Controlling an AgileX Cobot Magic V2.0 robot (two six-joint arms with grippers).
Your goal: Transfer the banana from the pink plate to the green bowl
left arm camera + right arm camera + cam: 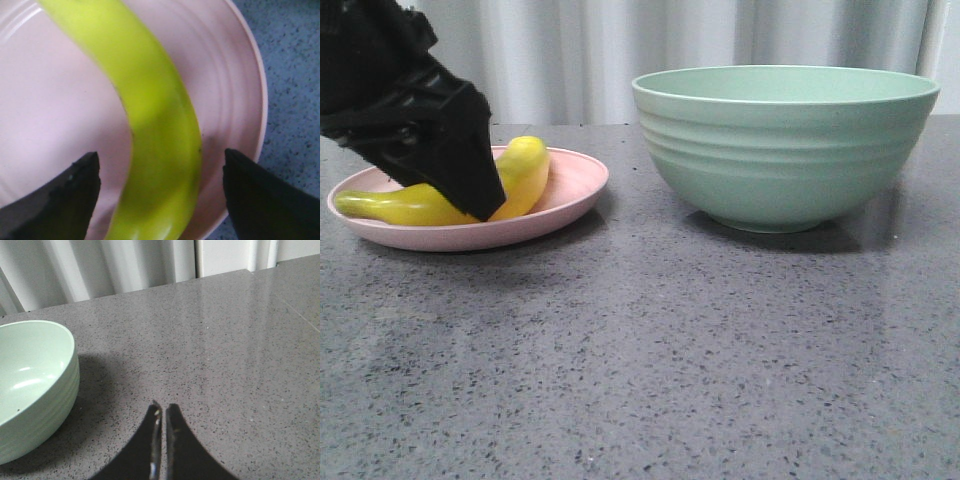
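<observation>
Glossy yellow curved banana (150,125) lies on shallow pale pink round plate (50,110), left of deep ridged mint-green bowl (785,140) on speckled grey stone surface (650,350). Left gripper (160,175) over plate, jaws wide, straddling banana, one either side, not touching. Right gripper (161,440) beside bowl, jaws nearly closed, holding nothing.

The banana (150,125) is lying on the pink plate (45,125). The left gripper (160,195) is straddling it, fingers (65,200) spread apart on either side.
</observation>
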